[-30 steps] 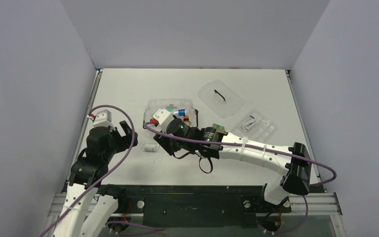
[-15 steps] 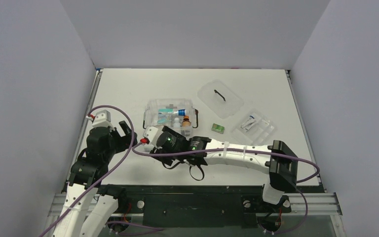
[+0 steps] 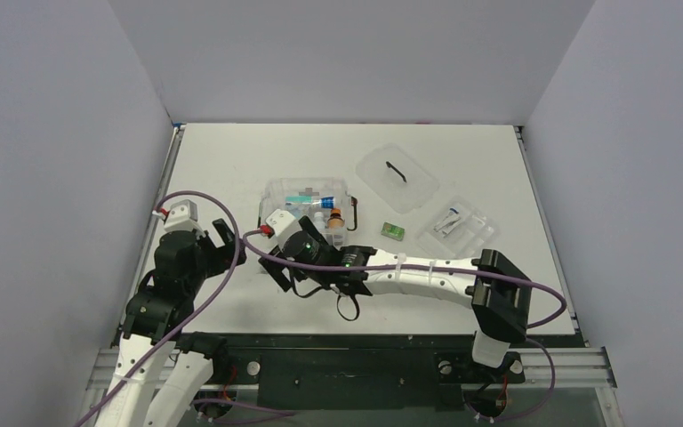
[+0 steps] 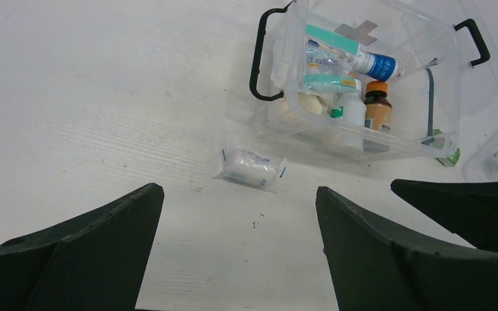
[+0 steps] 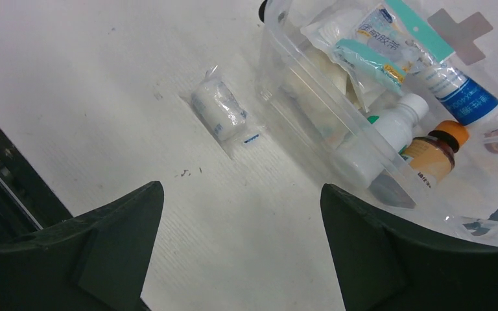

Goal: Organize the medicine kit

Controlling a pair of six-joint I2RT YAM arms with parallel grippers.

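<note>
The medicine kit [image 3: 307,197] is a clear box with black side clips, open, holding a blue-and-white tube, an amber bottle, a white bottle and teal packets. It shows in the left wrist view [image 4: 389,152] and the right wrist view [image 5: 272,71]. A small wrapped white gauze roll [image 4: 253,167] lies on the table just left-front of the kit, also in the right wrist view [image 5: 222,115]. My right gripper [image 3: 272,268] [image 5: 241,186] is open and empty, hovering just short of the roll. My left gripper [image 3: 229,244] [image 4: 238,189] is open and empty, farther left, facing the roll.
The flat clear lid with black handle [image 3: 397,176] lies behind and right of the kit. A shallow clear tray [image 3: 461,227] sits at the right, with a small green packet [image 3: 394,230] beside it. The right arm's finger [image 4: 467,201] enters the left wrist view.
My right arm has mostly lowered, staying near the front-left of the kit. The left arm has barely moved.
</note>
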